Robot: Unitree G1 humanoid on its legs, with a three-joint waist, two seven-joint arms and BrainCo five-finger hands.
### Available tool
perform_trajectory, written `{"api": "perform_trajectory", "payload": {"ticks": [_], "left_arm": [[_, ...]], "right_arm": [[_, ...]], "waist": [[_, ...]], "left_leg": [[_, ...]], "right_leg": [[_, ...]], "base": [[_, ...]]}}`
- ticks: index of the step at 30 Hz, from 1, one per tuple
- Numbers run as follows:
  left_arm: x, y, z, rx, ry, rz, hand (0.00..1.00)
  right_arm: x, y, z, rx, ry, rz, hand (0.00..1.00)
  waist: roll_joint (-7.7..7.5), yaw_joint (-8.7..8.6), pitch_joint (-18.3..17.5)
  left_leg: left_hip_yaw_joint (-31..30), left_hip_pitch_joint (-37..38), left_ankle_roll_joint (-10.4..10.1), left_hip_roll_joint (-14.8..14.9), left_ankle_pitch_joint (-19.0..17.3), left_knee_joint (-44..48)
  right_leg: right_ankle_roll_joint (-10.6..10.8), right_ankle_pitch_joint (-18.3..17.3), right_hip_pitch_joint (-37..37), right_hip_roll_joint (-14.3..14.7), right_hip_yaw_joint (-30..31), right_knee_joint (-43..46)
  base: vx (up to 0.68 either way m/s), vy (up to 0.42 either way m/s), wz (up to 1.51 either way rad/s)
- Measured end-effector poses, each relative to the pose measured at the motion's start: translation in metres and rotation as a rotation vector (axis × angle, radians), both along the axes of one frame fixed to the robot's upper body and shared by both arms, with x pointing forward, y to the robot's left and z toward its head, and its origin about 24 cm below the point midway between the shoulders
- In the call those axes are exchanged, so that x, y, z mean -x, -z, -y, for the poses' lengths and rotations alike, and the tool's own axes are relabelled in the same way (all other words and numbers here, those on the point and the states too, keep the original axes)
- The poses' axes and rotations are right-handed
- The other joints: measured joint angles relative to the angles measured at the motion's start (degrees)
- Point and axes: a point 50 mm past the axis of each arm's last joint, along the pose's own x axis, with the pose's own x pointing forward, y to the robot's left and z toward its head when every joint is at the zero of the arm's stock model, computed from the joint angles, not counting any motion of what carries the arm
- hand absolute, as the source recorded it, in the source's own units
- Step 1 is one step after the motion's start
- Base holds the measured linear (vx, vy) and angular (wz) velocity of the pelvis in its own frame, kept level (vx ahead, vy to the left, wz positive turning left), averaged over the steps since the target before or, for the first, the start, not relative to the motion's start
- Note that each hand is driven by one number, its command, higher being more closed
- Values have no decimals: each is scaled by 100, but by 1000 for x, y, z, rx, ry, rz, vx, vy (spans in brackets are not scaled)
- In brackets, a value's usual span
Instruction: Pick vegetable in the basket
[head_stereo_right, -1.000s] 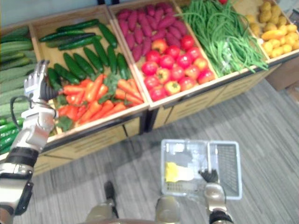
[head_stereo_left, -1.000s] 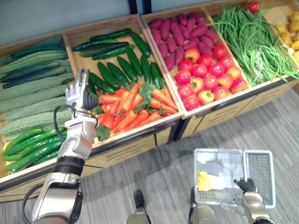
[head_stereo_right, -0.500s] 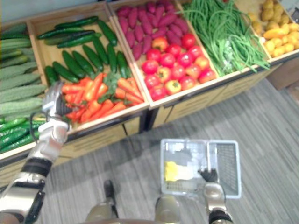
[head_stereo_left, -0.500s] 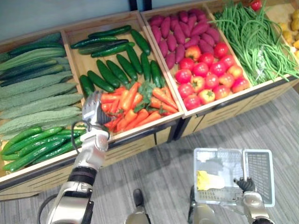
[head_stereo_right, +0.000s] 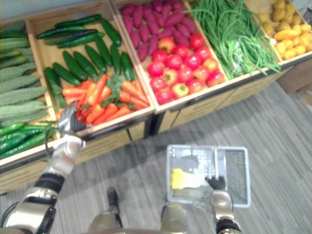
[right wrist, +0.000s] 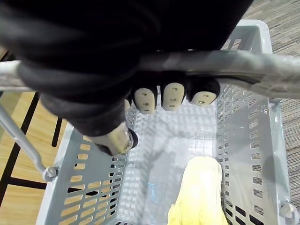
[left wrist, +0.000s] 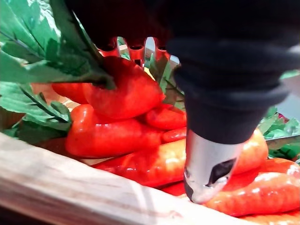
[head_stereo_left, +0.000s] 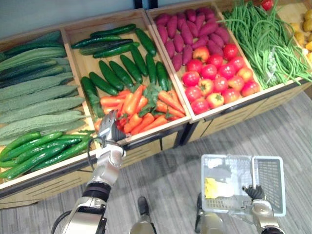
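Observation:
Orange carrots [head_stereo_left: 141, 109] with green tops fill the front of a wooden crate. My left hand [head_stereo_left: 111, 129] hovers at that crate's front edge [left wrist: 70, 197], fingers straight. In the left wrist view its fingertips [left wrist: 136, 49] reach past a red-orange carrot [left wrist: 122, 93], and the thumb [left wrist: 208, 168] stays apart in front of it. My right hand [head_stereo_left: 253, 192] is curled round the handle [right wrist: 211, 63] of a grey plastic basket [head_stereo_left: 278, 185] held low over the floor. A yellow thing [right wrist: 201, 197] lies in the basket.
Dark cucumbers [head_stereo_left: 122, 68] lie behind the carrots, with bitter gourds [head_stereo_left: 39, 97] and light cucumbers [head_stereo_left: 34, 153] to the left. To the right are sweet potatoes [head_stereo_left: 190, 34], tomatoes [head_stereo_left: 214, 78], green beans [head_stereo_left: 268, 39] and yellow produce [head_stereo_right: 285, 29]. Grey floor lies in front of the stand.
My left hand has come down and to the right, from the cucumbers to the front edge of the carrots. The right hand and the basket have stayed in place.

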Motion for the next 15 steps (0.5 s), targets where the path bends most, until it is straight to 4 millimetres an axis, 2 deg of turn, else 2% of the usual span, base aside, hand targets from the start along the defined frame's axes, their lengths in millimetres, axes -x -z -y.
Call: {"api": "perform_trajectory", "payload": {"ticks": [4,5,9,15], "left_arm": [[1,4,-10,5,-57,-26,0],[1,6,-14,10,-74,-34,100],[5,11,-26,12,-136,-63,100],[7,10,-36,1,-169,-59,100]], "right_arm": [[-1,-1,0,6,-6,1,100],[-1,-1,0,6,-6,1,100],[-1,-1,0,7,-5,1,100],[-1,-1,0,12,-12,0,100]], "waist": [[0,-10,0],[0,-13,0],[-1,-11,1],[-4,-8,1]], "left_leg": [[5,3,0,1,0,0],[7,4,-1,0,-1,0],[17,13,-3,1,-2,0],[82,66,-9,2,-6,-1]], "right_leg": [[3,4,0,0,7,1],[4,5,0,0,9,1],[4,5,3,0,18,1],[8,8,15,4,76,8]], "base": [[0,0,0],[0,0,0],[0,0,0],[0,0,-5]]}}
